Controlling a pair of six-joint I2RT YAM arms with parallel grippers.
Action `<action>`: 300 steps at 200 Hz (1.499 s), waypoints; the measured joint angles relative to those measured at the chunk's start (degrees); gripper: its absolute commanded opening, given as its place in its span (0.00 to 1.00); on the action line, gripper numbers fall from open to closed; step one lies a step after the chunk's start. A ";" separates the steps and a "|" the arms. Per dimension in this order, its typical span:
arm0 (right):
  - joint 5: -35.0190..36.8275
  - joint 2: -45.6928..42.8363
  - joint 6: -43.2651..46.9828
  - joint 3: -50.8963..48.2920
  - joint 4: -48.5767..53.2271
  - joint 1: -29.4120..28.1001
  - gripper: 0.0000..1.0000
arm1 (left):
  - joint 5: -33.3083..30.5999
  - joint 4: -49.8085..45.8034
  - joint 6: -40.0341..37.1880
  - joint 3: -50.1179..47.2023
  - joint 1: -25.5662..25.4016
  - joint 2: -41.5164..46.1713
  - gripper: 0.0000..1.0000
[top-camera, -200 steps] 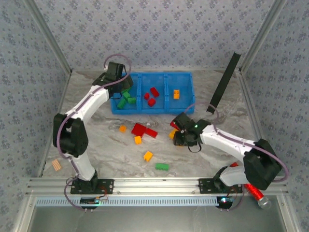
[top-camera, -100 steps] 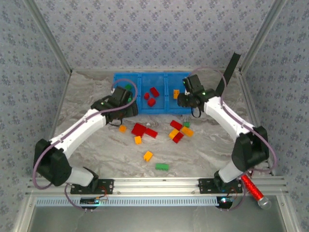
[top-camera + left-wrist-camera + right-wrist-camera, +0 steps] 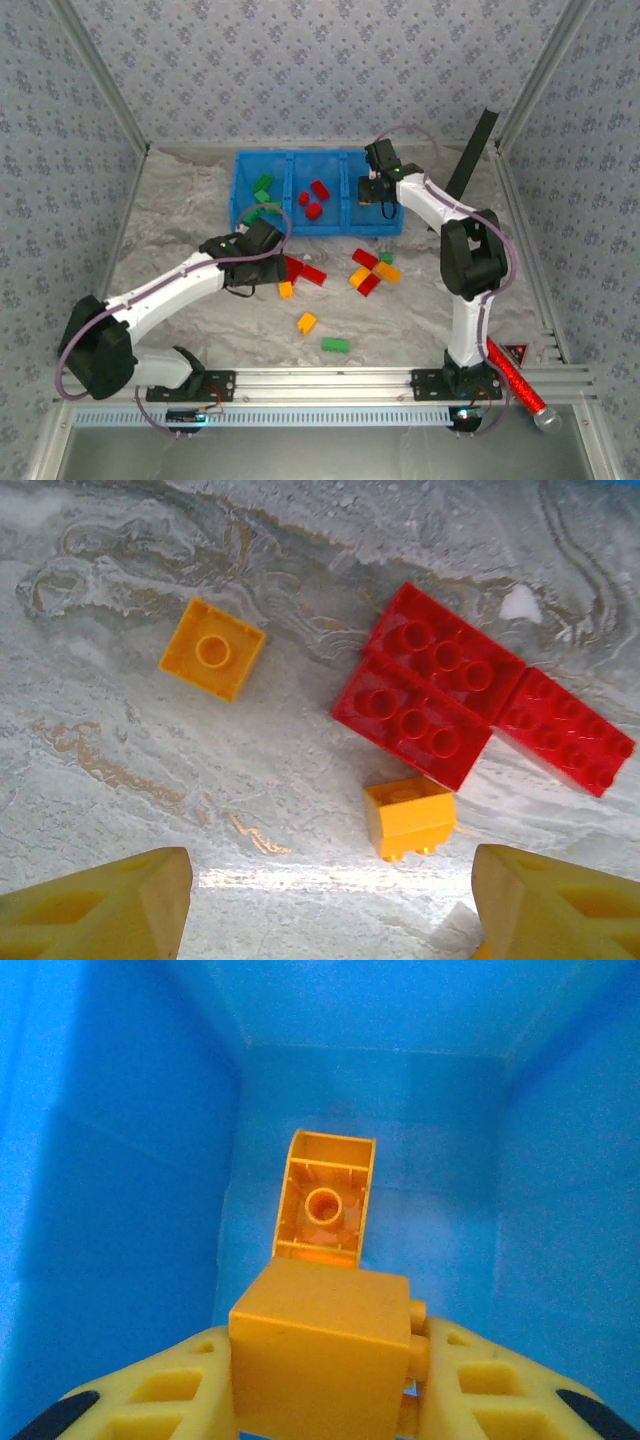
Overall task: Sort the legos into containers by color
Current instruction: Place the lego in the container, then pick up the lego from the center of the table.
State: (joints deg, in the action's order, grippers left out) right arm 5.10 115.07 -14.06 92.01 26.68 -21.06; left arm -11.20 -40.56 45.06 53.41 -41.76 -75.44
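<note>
Looking down through the top camera, I see the blue tray (image 3: 315, 153) at the far side of the table (image 3: 190, 200), its three bins side by side. The left bin (image 3: 245, 172) holds green bricks (image 3: 262, 184); the middle bin (image 3: 332, 170) holds three red bricks (image 3: 320, 189); the right bin (image 3: 385, 215) has my right gripper (image 3: 372, 188) over it. On the right wrist camera that gripper pinches an orange brick (image 3: 320, 1350) between its fingers (image 3: 165, 1395), held above the blue floor, and a second orange brick (image 3: 325, 1210) lies below with its hollow underside facing the lens. My left gripper (image 3: 328, 905) hovers over the table just in front of the tray, jaws spread wide with nothing between them. Under it I see an orange square (image 3: 212, 648) lying apart on the left, two red slabs (image 3: 425, 695) touching each other, a third red piece (image 3: 565, 730) against their right end, and a small orange block (image 3: 410, 818) just beside the nearer slab. Farther toward me, the top view shows a loose orange piece (image 3: 306, 322), a loose green piece (image 3: 336, 345), and, to the right, a mixed cluster (image 3: 370, 272) of red, orange and green bricks. A red cylinder (image 3: 515, 385) lies at the near right corner, beside the right arm's base.
</note>
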 measured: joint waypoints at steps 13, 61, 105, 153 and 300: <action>-0.35 1.16 0.07 0.70 -0.04 0.09 0.39 | 0.02 0.85 -0.90 -0.13 0.00 -1.03 0.75; -1.31 2.16 0.20 1.36 0.04 0.09 0.45 | 1.68 4.87 -10.10 0.70 0.00 -9.01 0.90; -1.77 2.16 0.39 1.81 0.11 0.11 0.51 | 1.77 4.83 -21.40 5.99 -0.04 -14.71 0.92; -2.95 2.16 0.68 2.03 0.96 0.11 0.60 | 3.15 5.88 -28.76 7.98 -0.07 -18.45 0.92; -2.82 -9.88 1.49 -3.65 2.67 0.09 0.65 | 5.46 7.96 -33.05 10.19 0.37 -27.69 0.82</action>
State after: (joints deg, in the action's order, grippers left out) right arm 2.28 105.19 -12.58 88.36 29.34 -20.97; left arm -5.74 -32.60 12.01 63.59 -41.39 -103.13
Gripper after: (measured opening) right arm 0.642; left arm 0.847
